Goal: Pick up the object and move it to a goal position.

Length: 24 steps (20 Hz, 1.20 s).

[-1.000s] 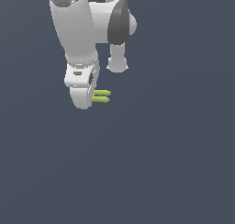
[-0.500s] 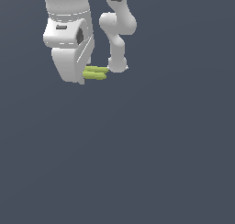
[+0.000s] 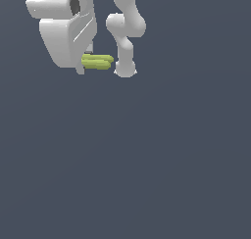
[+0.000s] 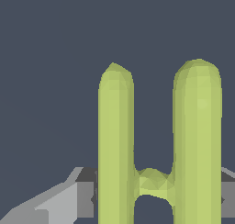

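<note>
Slate-grey plain surface [image 3: 147, 159], pincer [image 3: 88, 61] clamped around yellow-green H-shaped piece [image 3: 98, 62]

The white arm [image 3: 125, 30] stands at the top of the exterior view, its base column ending in a round foot. Its links bend over toward that view's left, where the bulky white hand housing [image 3: 63, 30] hangs close to the camera, pointing down. The gripper [image 3: 87, 61] sits at the housing's lower edge, mostly hidden behind it. In the wrist view a grey finger [image 4: 64, 202] shows on one side and a sliver of the other on the opposite side, clamped on the piece [image 4: 158, 145] at its crossbar.
</note>
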Each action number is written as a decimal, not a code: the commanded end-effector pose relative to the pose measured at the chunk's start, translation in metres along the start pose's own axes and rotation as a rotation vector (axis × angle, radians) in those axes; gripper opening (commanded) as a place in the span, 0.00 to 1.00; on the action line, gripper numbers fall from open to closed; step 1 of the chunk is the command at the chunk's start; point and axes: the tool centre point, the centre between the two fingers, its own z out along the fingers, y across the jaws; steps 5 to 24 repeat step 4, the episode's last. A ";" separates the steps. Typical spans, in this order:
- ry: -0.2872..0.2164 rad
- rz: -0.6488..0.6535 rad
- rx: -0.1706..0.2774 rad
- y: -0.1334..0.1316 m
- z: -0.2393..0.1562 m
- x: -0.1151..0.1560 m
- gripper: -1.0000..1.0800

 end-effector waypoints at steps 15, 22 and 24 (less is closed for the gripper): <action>0.000 0.000 0.001 0.001 -0.006 0.000 0.00; 0.000 0.000 0.001 0.001 -0.006 0.000 0.00; 0.000 0.000 0.001 0.001 -0.006 0.000 0.00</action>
